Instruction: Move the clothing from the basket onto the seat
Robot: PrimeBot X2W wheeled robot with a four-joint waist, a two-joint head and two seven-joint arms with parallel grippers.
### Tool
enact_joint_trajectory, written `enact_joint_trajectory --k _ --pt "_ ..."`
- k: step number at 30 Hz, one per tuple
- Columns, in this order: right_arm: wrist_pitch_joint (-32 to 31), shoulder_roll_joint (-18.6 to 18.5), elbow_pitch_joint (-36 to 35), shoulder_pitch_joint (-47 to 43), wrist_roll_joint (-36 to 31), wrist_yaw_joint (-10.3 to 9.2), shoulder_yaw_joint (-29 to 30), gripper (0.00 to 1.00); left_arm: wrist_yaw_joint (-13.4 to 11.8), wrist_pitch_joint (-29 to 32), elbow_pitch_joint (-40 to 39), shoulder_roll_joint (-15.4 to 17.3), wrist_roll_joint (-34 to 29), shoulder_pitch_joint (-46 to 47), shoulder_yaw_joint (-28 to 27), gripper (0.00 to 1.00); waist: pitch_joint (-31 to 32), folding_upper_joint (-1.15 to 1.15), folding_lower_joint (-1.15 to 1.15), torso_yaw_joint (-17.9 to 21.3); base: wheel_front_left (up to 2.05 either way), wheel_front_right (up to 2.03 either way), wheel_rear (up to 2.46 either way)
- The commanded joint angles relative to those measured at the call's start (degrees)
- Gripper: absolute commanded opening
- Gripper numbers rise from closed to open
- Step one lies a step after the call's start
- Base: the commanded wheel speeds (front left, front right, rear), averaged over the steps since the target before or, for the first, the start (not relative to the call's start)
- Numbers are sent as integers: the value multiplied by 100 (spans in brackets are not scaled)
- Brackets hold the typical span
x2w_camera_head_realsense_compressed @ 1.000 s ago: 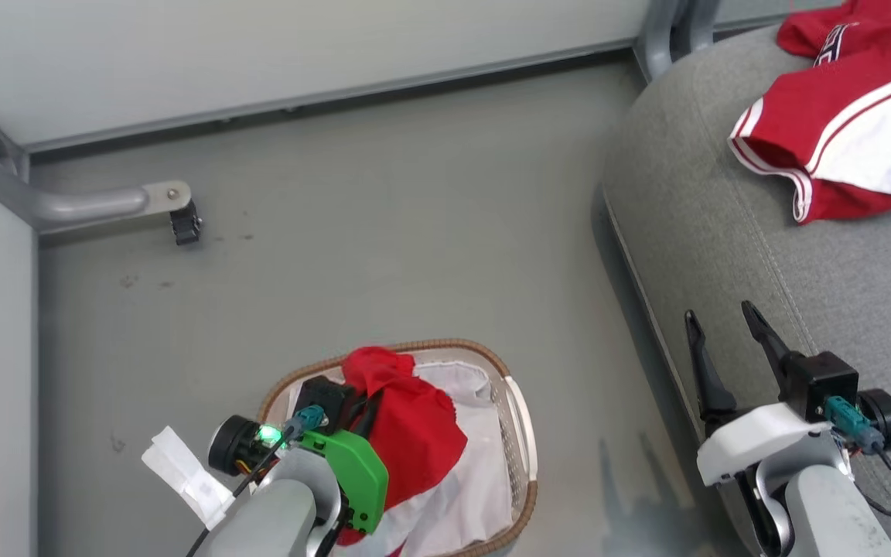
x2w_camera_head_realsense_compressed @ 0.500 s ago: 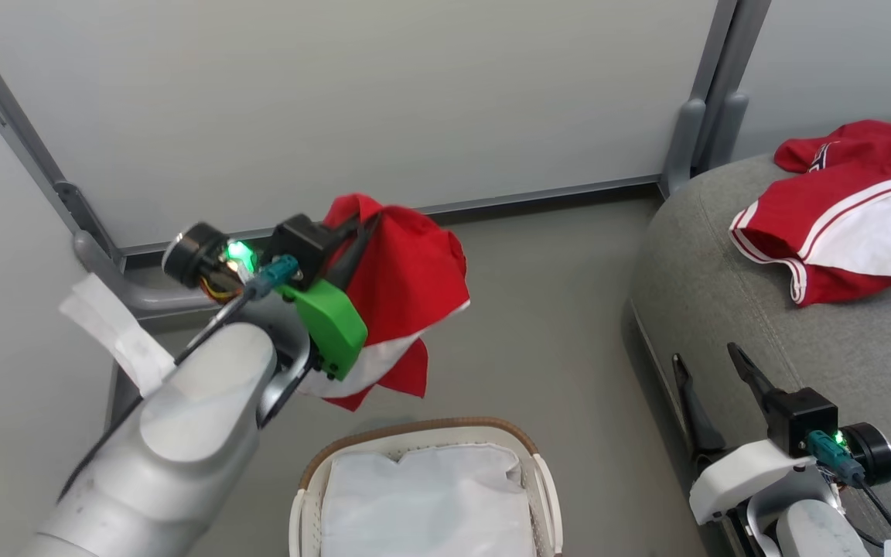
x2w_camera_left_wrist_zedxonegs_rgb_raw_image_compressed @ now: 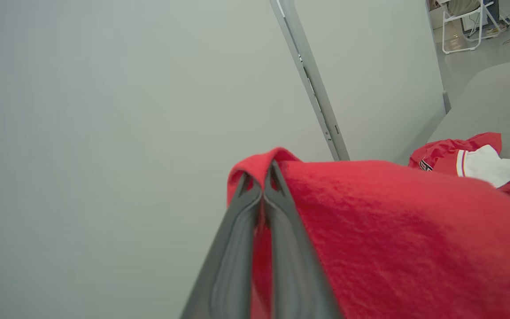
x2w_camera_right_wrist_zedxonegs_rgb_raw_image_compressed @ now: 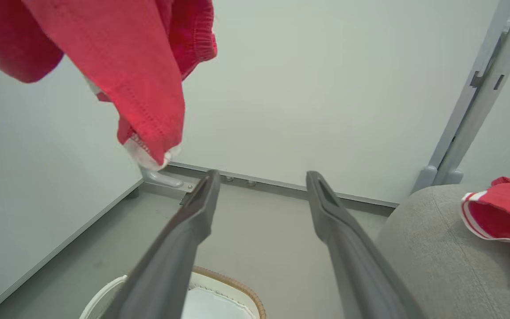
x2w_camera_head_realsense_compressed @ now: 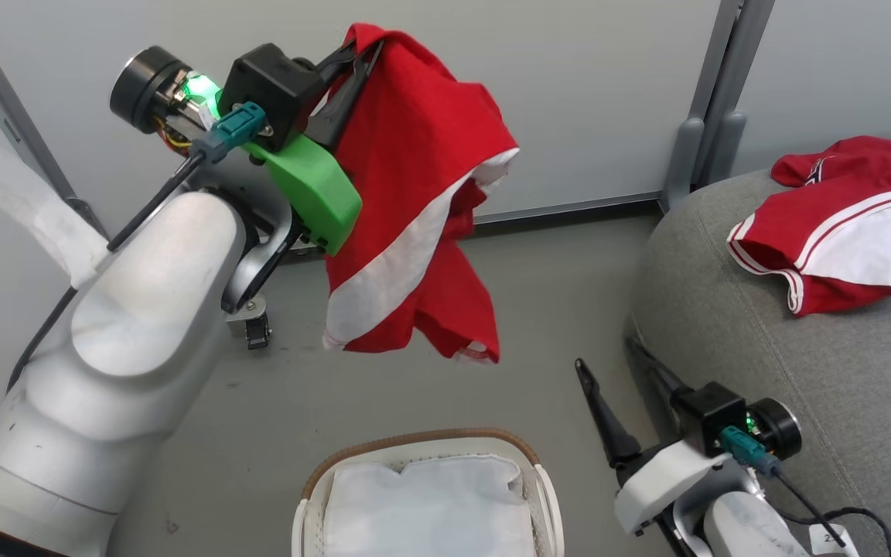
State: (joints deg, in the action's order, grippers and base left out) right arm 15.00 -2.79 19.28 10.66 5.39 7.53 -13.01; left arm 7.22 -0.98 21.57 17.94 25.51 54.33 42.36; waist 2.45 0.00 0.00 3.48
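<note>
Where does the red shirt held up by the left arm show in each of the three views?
Head view: the red shirt hangs at upper centre, left of the seat.
Left wrist view: the red shirt covers the lower right, draped over the shut fingers.
Right wrist view: the red shirt dangles at top left.
Shared landmark: the red and white clothes lying on the seat, at the right in all three.

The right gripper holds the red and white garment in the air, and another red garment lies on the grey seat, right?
No, the left gripper holds the red and white garment in the air, as the head view shows. Another red garment lies on the grey cushioned seat.
</note>
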Motion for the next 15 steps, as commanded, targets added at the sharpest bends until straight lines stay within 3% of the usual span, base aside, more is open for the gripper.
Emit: enact_joint_trajectory --k 1,6,15 --pt "28 -19 27 30 55 -8 -117 100 -38 30 -50 -40 16 120 -11 0 13 0 0 -8 0 0 0" --pt "28 -21 193 133 134 -8 -582 100 -43 118 -217 -214 71 250 62 0 35 0 0 -49 0 0 0" --pt "28 -20 586 752 185 -8 -817 100 -34 215 -389 -466 89 433 263 0 13 0 0 -247 0 0 0"
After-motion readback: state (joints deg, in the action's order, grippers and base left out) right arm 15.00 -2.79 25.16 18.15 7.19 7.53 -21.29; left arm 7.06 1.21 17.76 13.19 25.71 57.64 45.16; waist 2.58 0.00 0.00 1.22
